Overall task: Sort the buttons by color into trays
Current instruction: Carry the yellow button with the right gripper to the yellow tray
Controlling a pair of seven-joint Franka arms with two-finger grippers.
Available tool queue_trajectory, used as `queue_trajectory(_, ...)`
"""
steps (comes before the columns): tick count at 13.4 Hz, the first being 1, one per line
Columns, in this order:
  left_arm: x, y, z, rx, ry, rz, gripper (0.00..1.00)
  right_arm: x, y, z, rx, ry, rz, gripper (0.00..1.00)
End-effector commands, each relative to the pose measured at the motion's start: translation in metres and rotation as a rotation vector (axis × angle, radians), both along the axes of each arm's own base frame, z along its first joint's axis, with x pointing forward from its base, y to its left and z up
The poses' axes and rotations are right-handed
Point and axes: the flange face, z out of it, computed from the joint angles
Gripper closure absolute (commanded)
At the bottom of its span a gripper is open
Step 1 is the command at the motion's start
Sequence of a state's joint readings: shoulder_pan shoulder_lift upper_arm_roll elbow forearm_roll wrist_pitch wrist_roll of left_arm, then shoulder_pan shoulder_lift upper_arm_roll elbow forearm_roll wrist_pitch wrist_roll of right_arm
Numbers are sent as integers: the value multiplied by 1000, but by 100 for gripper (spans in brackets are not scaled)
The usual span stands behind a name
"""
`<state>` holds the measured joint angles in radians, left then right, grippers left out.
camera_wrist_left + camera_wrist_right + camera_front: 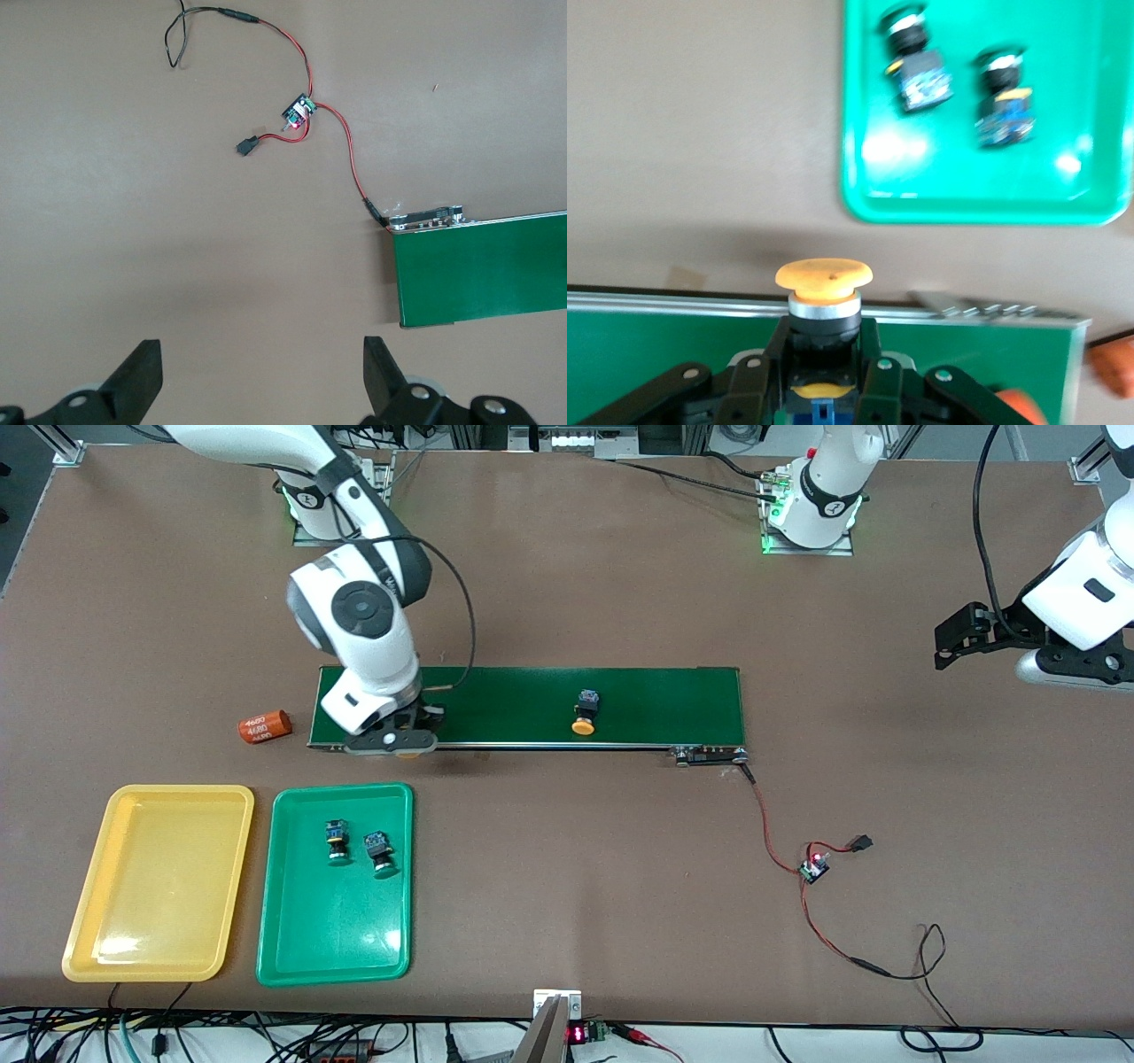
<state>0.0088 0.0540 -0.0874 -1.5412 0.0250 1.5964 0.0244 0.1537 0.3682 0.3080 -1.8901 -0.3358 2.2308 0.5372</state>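
A: Right gripper, state? What is hidden?

B: Fingers pinched on an orange-capped button, seen in the right wrist view. In the front view the wrist covers nearly all of it; only a sliver of orange cap shows at the belt's camera-side edge. Arm reaches down from its base, hand low over the conveyor belt at the right arm's end.

A: Left gripper?

B: Fingers spread wide, nothing between them. It waits in the air past the belt's other end, at the table's 3 o'clock in the front view, partly cut off by the frame edge.

A: Remaining items?

B: Second orange-capped button lies mid-belt. Two green-capped buttons lie side by side in the green tray. Yellow tray sits beside it, at its 9 o'clock. Numbered orange cylinder lies on the table off the belt's end.
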Motion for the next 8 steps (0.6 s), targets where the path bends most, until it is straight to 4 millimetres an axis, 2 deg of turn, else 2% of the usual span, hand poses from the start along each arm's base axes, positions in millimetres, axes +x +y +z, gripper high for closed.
queue_trajectory(1,-1,1,8,-14,4,-8,0,35,-63,7,14,46,73,100)
queue_trajectory(4,-1,1,8,-14,4,-8,0,75,-150,8,-10,67,143,100)
queue_trajectory(6,-1,2,8,-14,4,-8,0,93,-201,6,-29,98,213,100)
queue_trajectory(8,-1,3,8,-14,4,-7,0,102,-264,-7,-59,124,237,100)
